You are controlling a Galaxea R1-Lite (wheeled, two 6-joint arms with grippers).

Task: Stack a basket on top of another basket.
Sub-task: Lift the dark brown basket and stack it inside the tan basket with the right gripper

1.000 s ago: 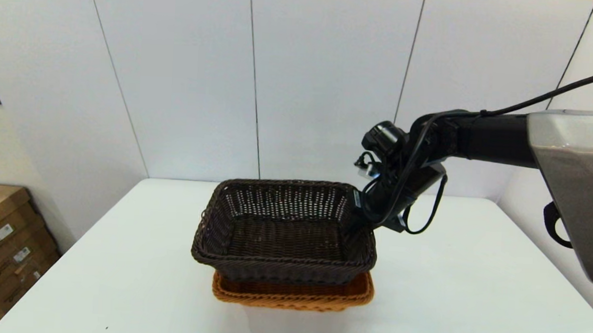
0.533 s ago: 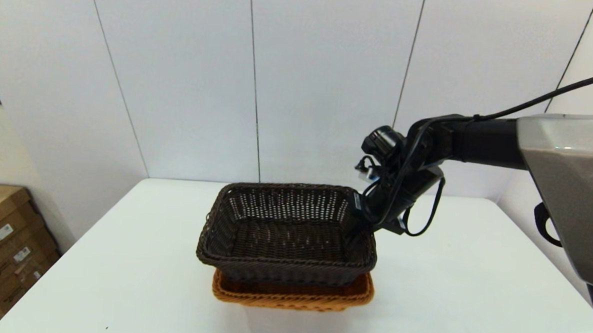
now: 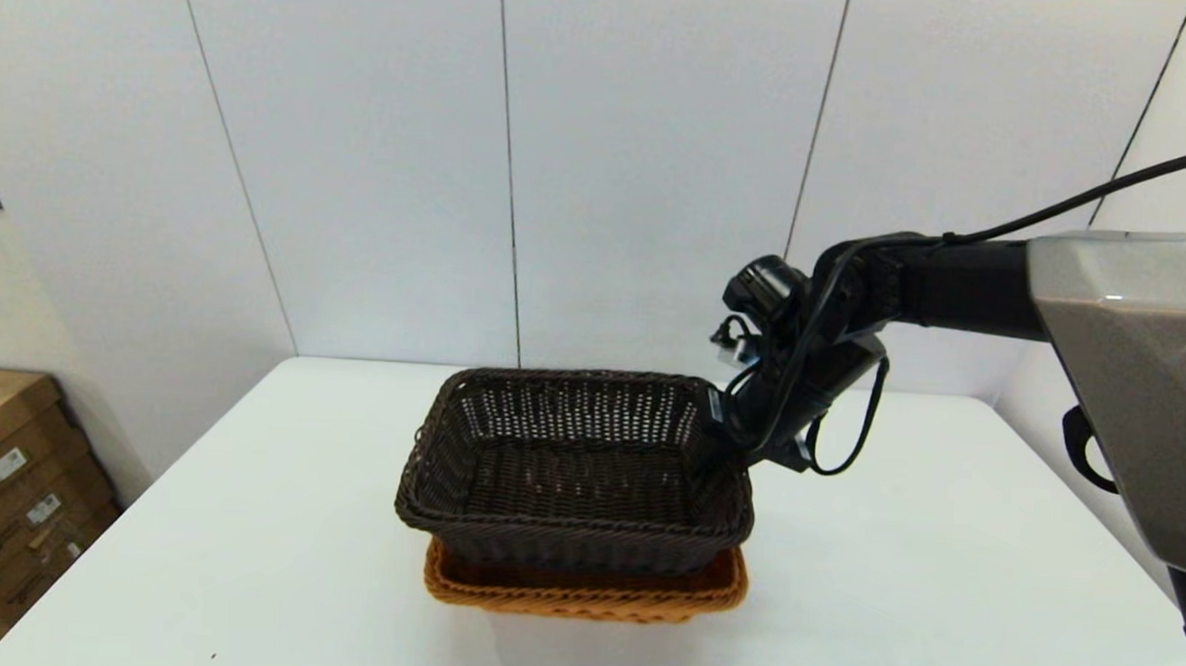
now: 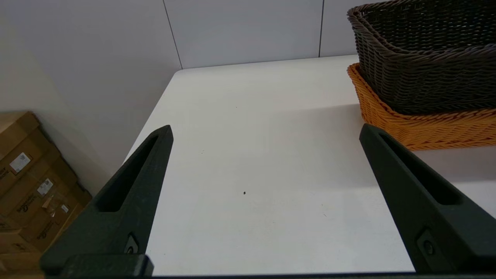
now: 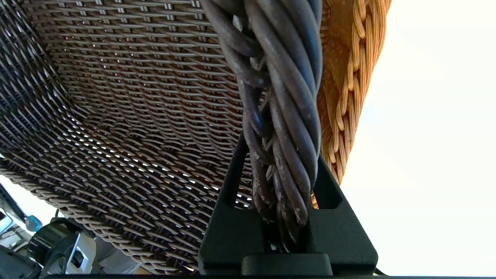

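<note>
Nearest the front edge of the tabletop [image 3: 273, 559], about midway along it, the orange basket [image 3: 582, 588] sits flat, and the dark brown basket [image 3: 575, 472] now rests high inside it, the orange side showing beneath. Over the last second the dark basket has barely moved: its left end, which still hangs out past the orange rim, has dropped and drawn in only a little. That suggests the stack is all but seated and release comes next. At the dark basket's far right corner the right gripper [image 5: 285, 182] is still clamped across the rolled rim, one finger on each side. The left gripper [image 4: 265, 133] hangs with fingers spread wide, off the baskets' left side, holding nothing.
</note>
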